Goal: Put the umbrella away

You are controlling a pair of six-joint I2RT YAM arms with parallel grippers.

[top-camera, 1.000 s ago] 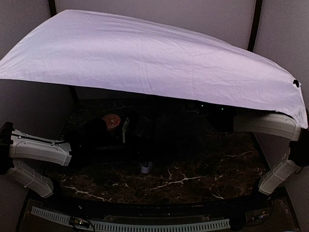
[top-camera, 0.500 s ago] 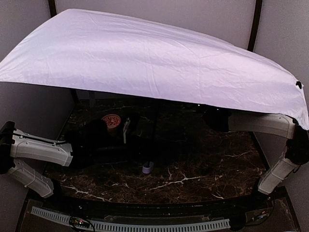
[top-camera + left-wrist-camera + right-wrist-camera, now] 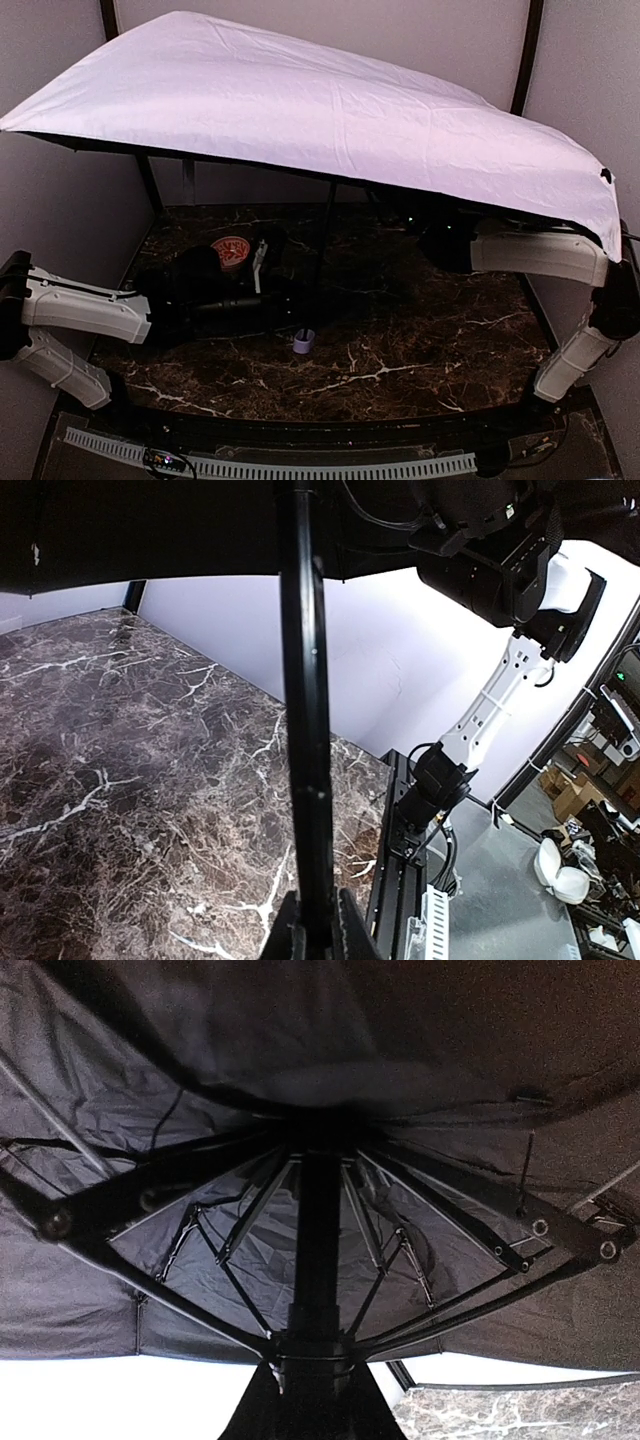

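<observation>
While the left arm reaches in under the canopy: the left end effector [image 3: 315,925] has its fingers pinched tight on the thin black shaft [image 3: 303,680], low down, with no gap showing on either side.
Small red-patterned bowl [image 3: 232,250]: sitting on the dark marbled table [image 3: 420,350] behind the left arm, apart from the shaft and no part of this job.
Small lavender handle [image 3: 304,342]: at the foot of the shaft, at or just above the table; whether it touches is too close to call.
Compact lavender-silver fabric umbrella [image 3: 330,110]: wide open, black underside showing. The canopy is tilted, high on the left and dipping to the right, and it roofs over most of the table and the front ends of both arms.
Right end effector [image 3: 305,1400]: up near the hub, its dark fingers look drawn in around the shaft just below the black runner [image 3: 310,1345], with thin black ribs [image 3: 450,1200] fanning out overhead. I read that as a closed hold, though it's black on black up there.
Done so far: both arms have the shaft, one low and one high, which looks like the set-up for closing.
Left to do: nearly everything, by my judgement. The runner has to come down, the canopy has to collapse and fold, and the whole thing has to be stowed.
Progress call: early.
</observation>
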